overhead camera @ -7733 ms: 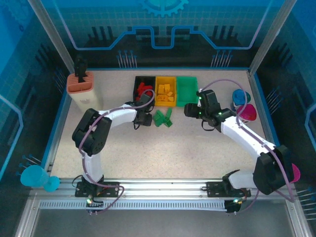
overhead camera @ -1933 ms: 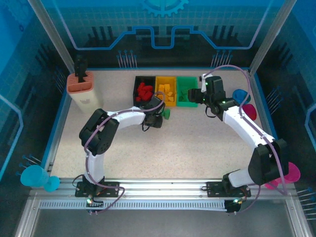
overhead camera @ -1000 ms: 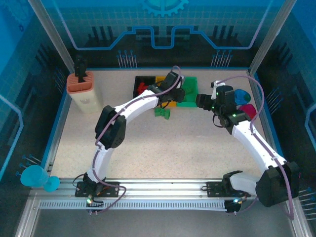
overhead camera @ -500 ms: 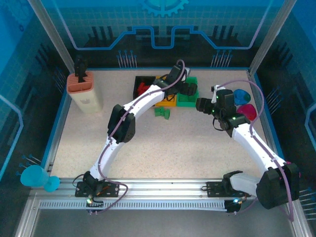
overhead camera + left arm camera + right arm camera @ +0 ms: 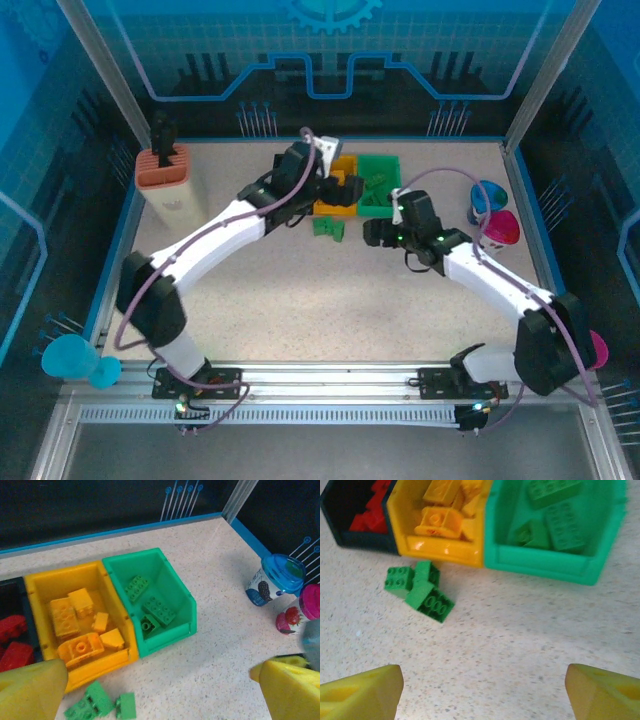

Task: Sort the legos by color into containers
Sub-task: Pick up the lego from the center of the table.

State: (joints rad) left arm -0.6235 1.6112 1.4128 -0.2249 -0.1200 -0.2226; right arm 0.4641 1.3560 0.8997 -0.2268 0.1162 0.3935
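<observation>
Left gripper (image 5: pixel 340 188), clamped shut a second ago as it reached toward the green bin (image 5: pixel 380 180), now hangs with its jaws spread wide and empty, drawn back above the yellow bin (image 5: pixel 335 208). The release appears to have put one more green brick where it belongs. Right gripper (image 5: pixel 372 232), its jaws likewise apart and holding nothing, is moving in toward the last loose legos (image 5: pixel 328 228). These are a small cluster of green bricks, touching one another, on the table (image 5: pixel 300 300) just in front of the yellow bin.

The three bins stand in a row at the table's far edge, near its middle. Red bricks lie in the black bin (image 5: pixel 355 540), yellow ones in the yellow and three green ones in the green. By that showing the sort is nearly done, with only the green cluster left. The bricks are small, studded and glossy, and some are tipped on edge.
</observation>
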